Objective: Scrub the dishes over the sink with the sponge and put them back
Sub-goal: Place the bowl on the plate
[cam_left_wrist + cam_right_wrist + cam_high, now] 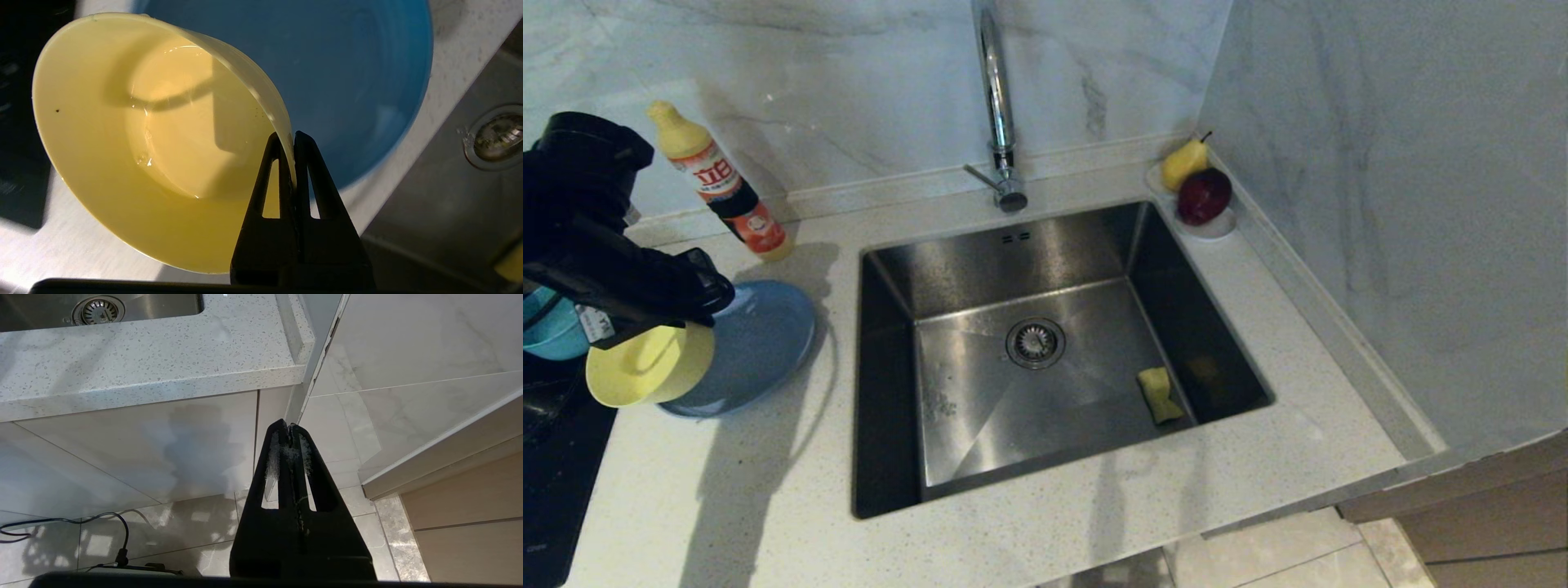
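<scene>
My left gripper (289,136) is shut on the rim of the yellow bowl (143,143), one finger inside and one outside. In the head view the yellow bowl (649,363) hangs tilted, its mouth facing up and to the left, above the near edge of the grey-blue plate (760,343) on the counter left of the sink (886,384). The teal-blue bowl (551,327) sits at the far left, partly hidden by the arm. The sponge (1160,394) lies yellow side up on the sink floor at its right wall. My right gripper (289,426) hangs shut and empty in front of the counter's front edge.
A tall chrome tap (996,98) stands behind the sink, above the drain strainer (1035,342). A detergent bottle (723,184) stands behind the plate. A white saucer (1217,227) with a pear and an apple sits in the back right corner. A black cooktop (556,482) borders the counter's left.
</scene>
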Tool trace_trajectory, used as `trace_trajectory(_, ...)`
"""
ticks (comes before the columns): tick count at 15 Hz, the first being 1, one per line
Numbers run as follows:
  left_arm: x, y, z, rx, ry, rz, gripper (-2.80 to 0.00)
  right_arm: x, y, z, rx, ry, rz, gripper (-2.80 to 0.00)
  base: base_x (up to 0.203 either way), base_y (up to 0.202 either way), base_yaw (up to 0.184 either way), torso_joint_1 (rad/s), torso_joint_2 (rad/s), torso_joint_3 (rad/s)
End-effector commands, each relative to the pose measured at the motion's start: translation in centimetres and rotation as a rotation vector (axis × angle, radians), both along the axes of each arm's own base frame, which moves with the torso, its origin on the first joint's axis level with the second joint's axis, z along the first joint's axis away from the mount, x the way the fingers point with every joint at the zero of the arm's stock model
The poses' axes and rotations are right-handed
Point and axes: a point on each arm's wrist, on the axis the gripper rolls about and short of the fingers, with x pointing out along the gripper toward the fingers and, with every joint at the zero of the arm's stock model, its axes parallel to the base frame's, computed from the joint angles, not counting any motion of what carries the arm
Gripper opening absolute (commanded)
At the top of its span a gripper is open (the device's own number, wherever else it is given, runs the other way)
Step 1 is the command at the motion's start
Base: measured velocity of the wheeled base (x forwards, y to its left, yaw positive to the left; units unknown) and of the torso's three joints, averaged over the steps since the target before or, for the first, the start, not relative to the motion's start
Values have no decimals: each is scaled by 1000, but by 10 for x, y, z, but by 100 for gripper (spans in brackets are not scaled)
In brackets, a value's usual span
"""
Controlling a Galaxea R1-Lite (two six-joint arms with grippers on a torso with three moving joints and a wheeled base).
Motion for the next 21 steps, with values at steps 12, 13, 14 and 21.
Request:
trace_trajectory(12, 53, -11, -35, 23, 45, 14, -280, 0, 0, 0, 0, -2, 1, -280, 0, 0, 0, 0, 0, 0)
trace_trajectory(13, 53, -11, -35, 24, 49, 14, -280, 0, 0, 0, 0, -2, 1, -280, 0, 0, 0, 0, 0, 0)
trace_trajectory(14, 52, -11, -34, 25, 50, 16, -280, 0, 0, 0, 0, -2, 1, -280, 0, 0, 0, 0, 0, 0)
trace_trajectory(21, 47, -12, -17, 20, -13, 18, 0, 0, 0, 0, 0, -2, 1, -280, 0, 0, 0, 0, 0, 0)
